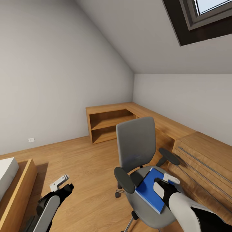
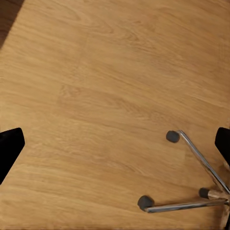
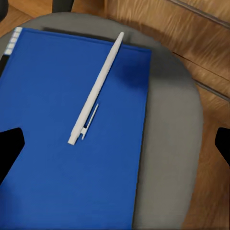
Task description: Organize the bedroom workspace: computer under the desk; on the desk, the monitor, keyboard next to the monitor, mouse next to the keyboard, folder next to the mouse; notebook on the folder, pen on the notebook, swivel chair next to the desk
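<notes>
Blue folder (image 3: 72, 139) lies on the swivel chair (image 1: 137, 145) seat, directly under the right pincer (image 3: 115, 143), jaws wide, holding nothing; the pen (image 3: 96, 88) rests on it; left pincer (image 1: 61, 183) hangs wide over floor; moving them to the counter remains undone.

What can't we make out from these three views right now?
- Head view: much of the folder lies behind the right gripper.
- Right wrist view: the folder's near end runs off the frame; whether anything lies under it cannot be told.
- The pen is unobstructed there.
- Left wrist view: the swivel chair base is cut by the edge.
</notes>
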`<state>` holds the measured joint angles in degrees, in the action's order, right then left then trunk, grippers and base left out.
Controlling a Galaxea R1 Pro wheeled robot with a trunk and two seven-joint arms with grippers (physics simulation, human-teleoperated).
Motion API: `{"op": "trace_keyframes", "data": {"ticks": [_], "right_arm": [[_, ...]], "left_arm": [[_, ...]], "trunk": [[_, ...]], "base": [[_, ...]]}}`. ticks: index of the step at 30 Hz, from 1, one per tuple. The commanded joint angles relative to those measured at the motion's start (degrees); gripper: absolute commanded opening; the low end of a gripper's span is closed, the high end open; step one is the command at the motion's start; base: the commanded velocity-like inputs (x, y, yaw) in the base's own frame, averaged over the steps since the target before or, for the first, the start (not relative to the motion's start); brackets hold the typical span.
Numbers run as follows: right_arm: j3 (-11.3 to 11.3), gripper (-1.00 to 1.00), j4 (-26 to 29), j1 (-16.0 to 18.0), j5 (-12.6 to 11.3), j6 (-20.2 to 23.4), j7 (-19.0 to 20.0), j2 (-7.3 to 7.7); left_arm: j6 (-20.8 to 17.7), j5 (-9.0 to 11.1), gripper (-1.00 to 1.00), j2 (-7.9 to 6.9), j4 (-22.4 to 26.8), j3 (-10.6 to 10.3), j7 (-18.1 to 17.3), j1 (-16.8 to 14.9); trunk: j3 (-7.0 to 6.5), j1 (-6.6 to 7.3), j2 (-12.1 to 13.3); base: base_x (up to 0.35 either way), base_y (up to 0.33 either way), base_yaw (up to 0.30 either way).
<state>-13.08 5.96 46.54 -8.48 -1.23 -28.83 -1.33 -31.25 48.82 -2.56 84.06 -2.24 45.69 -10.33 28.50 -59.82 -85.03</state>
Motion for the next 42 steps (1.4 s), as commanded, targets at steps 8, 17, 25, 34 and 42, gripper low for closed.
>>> {"op": "trace_keyframes", "data": {"ticks": [8, 17, 25, 34, 42], "right_arm": [[0.08, 1.0, 1.22, 0.04, -0.65, 4.74, -0.15, 0.01], [0.04, 1.0, 1.33, 0.04, -0.66, 5.95, 0.92, 0.02], [-1.95, 1.0, 1.33, 0.02, -4.51, 8.3, 4.36, 1.26], [-2.58, 1.0, 1.33, 0.03, -7.48, 8.44, 5.04, 2.32], [-2.64, 1.0, 1.38, 0.01, -7.57, 8.28, 5.0, 2.44]], "left_arm": [[0.18, -6.17, 1.0, -0.27, -4.26, -3.32, 0.48, -0.05], [0.25, -8.3, 1.0, -0.26, -4.51, -3.28, 0.53, -0.06], [0.9, -8.38, 1.0, -0.26, -4.44, -3.1, 0.54, -0.05], [1.03, -8.39, 1.0, -0.26, -3.59, -2.87, 0.54, -0.04], [1.07, -8.39, 1.0, -0.26, -2.35, -2.86, 0.52, -0.04]], "trunk": [[0.06, 0.0, -0.04], [0.06, 0.0, -0.04], [0.06, 0.0, -0.04], [0.06, 0.0, -0.04], [0.06, 0.0, -0.04]], "base": [[0.091, 0.0, 0.0], [0.163, 0.0, 0.0], [0.125, 0.0, 0.0], [0.014, 0.0, 0.0], [0.004, 0.0, 0.0]]}}
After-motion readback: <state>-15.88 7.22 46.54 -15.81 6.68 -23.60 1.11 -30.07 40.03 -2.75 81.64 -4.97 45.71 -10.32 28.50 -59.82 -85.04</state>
